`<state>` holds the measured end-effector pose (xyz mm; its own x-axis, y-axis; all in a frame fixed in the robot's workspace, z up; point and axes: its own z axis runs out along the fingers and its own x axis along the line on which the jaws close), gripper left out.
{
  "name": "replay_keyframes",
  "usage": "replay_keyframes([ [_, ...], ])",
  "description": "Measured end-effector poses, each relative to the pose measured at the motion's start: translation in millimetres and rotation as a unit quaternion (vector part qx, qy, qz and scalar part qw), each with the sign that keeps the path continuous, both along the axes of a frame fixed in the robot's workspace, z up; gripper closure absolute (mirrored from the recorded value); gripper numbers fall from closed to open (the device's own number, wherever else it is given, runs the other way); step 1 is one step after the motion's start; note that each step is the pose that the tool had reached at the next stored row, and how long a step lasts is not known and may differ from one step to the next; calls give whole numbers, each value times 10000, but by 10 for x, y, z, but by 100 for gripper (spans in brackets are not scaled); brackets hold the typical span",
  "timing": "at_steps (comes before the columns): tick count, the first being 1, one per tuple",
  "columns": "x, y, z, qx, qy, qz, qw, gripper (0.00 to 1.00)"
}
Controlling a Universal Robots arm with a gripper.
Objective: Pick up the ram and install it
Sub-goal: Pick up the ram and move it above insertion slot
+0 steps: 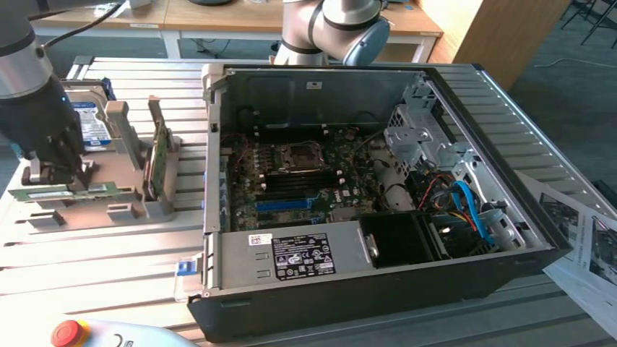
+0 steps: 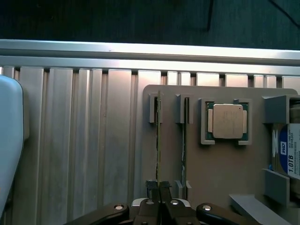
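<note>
Green ram (image 2: pixel 158 140), edge-on (chips hidden), hangs above the slotted holder (image 2: pixel 220 173), the hand (image 2: pixel 160 191) clamped tight on it.

The exterior view looks obliquely down from afar on the computer case (image 1: pixel 405 296) and grey parts holder (image 1: pixel 130 189); the wrist view faces straight down, close above that holder (image 2: pixel 220 173).

— Where does the light fall hardest?
— On the ribbed silver metal table (image 1: pixel 106 253), glaring white near the exterior view's left.
— And shadow?
— Inside the open black computer case (image 1: pixel 386 303), dim toward its far wall.
</note>
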<state>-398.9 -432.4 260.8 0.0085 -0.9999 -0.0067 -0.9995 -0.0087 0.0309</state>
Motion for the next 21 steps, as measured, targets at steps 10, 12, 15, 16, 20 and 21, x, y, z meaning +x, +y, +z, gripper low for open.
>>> replay_keyframes([
  [10,1,0,513,-1,9,0,10000,88],
  [12,1,0,556,-1,10,0,10000,88],
  [15,1,0,623,-1,12,0,10000,88],
  [16,1,0,646,-1,12,0,10000,88],
  [20,1,0,737,-1,14,0,10000,88],
  [21,1,0,759,-1,15,0,10000,88],
])
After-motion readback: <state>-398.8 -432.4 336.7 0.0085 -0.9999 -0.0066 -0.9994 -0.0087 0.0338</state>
